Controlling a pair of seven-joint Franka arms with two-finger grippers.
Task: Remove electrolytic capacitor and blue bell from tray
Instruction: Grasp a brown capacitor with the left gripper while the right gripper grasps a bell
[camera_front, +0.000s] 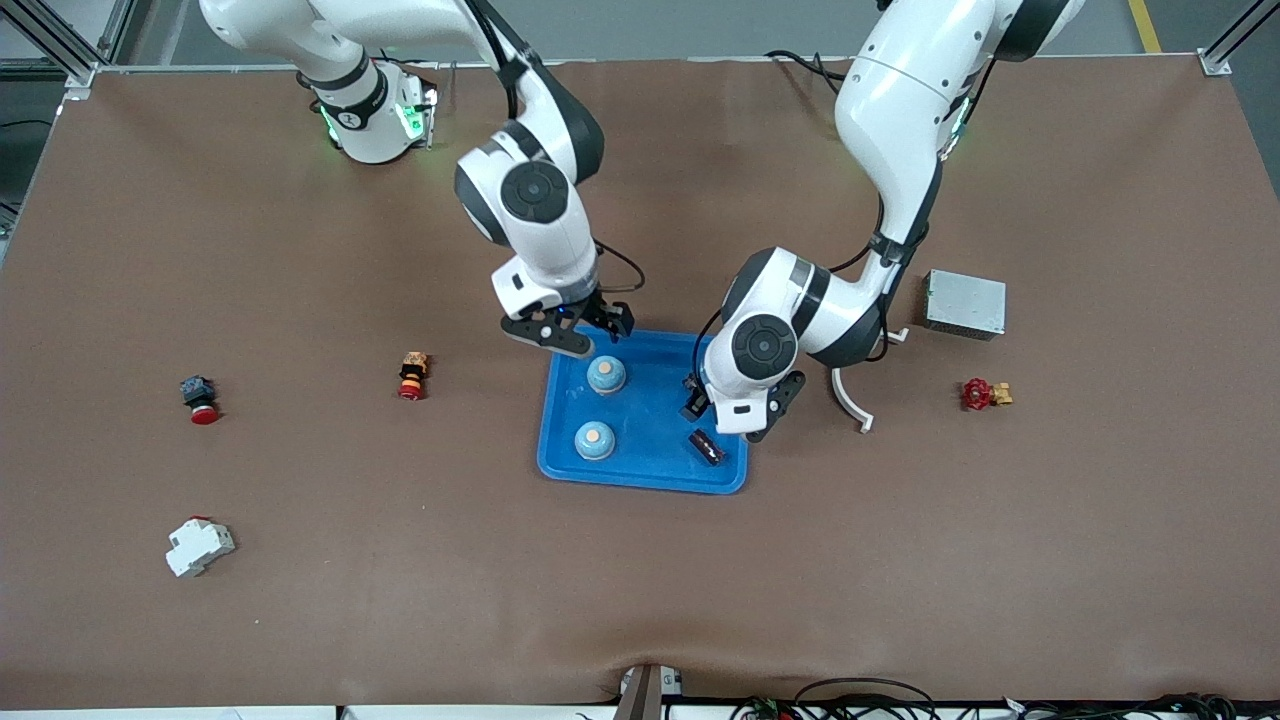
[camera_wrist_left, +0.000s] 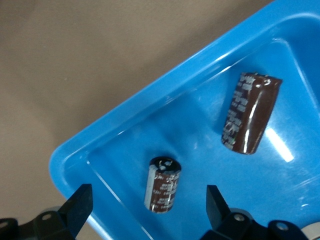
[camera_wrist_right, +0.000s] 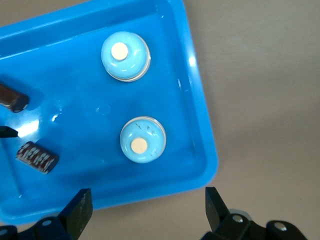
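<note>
Brown table (camera_front: 300, 560) bears blue tray (camera_front: 640, 475).

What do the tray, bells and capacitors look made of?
Tray: glossy blue plastic by its sharp glare streaks.
Bells: light-blue domes, likely painted metal, silvery rims, tan buttons.
Capacitors: dark brown shiny sleeves with pale print, probably shrink film over metal cans.

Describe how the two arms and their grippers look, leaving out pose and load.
Both arms have glossy white shells with dark grey round joint caps and black cables along the links; green lights glow at the right arm's base. The left gripper and right gripper are black, two-fingered, on white wrist housings. Wrist views show dark wedge-shaped fingertips with bolted mounts.
</note>
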